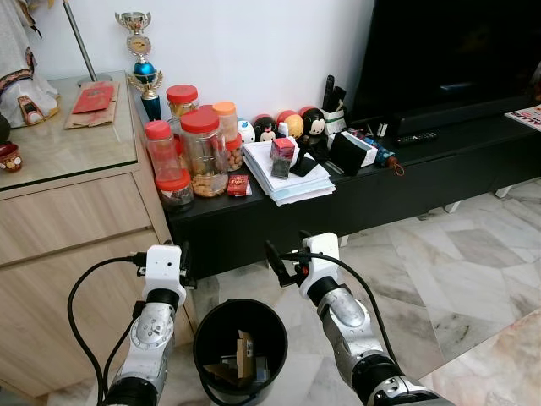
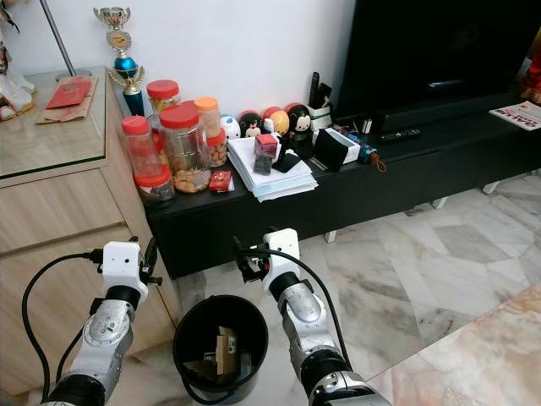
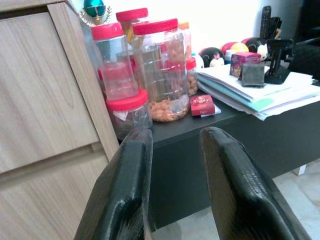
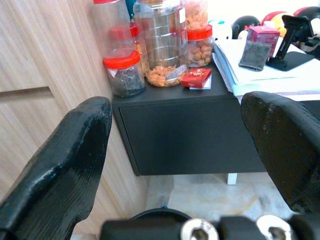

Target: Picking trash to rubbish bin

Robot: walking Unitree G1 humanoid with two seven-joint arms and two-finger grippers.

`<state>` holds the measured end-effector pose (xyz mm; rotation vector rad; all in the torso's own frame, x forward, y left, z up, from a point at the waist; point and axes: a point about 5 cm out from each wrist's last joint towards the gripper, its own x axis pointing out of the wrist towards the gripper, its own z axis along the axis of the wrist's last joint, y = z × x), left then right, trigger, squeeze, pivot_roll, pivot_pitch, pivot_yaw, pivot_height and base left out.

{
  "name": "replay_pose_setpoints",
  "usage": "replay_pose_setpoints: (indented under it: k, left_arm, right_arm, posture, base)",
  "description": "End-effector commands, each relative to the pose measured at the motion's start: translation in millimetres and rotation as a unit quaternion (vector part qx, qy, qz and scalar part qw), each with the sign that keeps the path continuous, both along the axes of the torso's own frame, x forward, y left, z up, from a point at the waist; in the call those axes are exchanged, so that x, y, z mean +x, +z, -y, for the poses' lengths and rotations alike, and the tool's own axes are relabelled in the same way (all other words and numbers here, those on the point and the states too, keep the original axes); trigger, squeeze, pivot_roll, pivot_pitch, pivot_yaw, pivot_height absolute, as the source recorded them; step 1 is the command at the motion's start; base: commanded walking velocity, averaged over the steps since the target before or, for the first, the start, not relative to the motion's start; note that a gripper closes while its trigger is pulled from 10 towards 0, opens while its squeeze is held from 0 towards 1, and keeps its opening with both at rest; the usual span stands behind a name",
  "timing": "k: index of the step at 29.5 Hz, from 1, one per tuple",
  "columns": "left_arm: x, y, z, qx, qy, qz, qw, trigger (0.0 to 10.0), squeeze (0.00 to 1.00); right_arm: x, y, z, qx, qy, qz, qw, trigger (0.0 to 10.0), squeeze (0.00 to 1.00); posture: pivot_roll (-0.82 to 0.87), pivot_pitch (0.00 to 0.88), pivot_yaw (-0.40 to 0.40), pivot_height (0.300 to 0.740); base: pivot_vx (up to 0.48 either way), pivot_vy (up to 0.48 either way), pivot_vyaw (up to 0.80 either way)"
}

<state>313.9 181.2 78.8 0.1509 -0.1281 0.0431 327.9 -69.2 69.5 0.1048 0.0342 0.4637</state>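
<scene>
Both tools empty over the black rubbish bin (image 1: 240, 348), which holds scraps: right tool (image 1: 286, 256) spread wide, left tool (image 3: 172, 185) narrowly parted; best reach squarely for the small red packet (image 1: 238, 185) on the bench (image 1: 355, 190), avoiding the jars (image 1: 203, 152).

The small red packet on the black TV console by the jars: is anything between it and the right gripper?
Nothing visible blocks it. The small red packet lies near the black TV console's front edge, beside the red-lidded plastic jars. The right gripper, open, hovers below, above the black round bin.

Black bin (image 1: 211, 334); red-lidded jars (image 1: 203, 150) (clear plastic).
</scene>
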Motion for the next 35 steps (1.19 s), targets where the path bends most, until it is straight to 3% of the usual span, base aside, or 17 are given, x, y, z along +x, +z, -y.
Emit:
replay_pose_setpoints:
  k: [1, 35]
  left_arm:
    - [-0.6, -1.3, 1.8, 0.004, -0.004, -0.005, 1.000, 10.0, 0.00]
    - [-1.3, -2.6, 4.2, 0.004, -0.014, -0.008, 1.000, 10.0, 0.00]
  right_arm:
    - [1.8, 4.4, -1.8, 0.006, 0.001, 0.009, 1.000, 10.0, 0.00]
    - [-4.8, -1.8, -8.6, 0.005, 0.017, 0.003, 1.000, 10.0, 0.00]
  posture:
    - [0.00, 0.000, -0.010, 0.740]
    - [-0.01, 0.000, -0.003, 0.740]
  base:
    - [-0.274, 0.000, 0.00]
    - [-0.264, 0.000, 0.00]
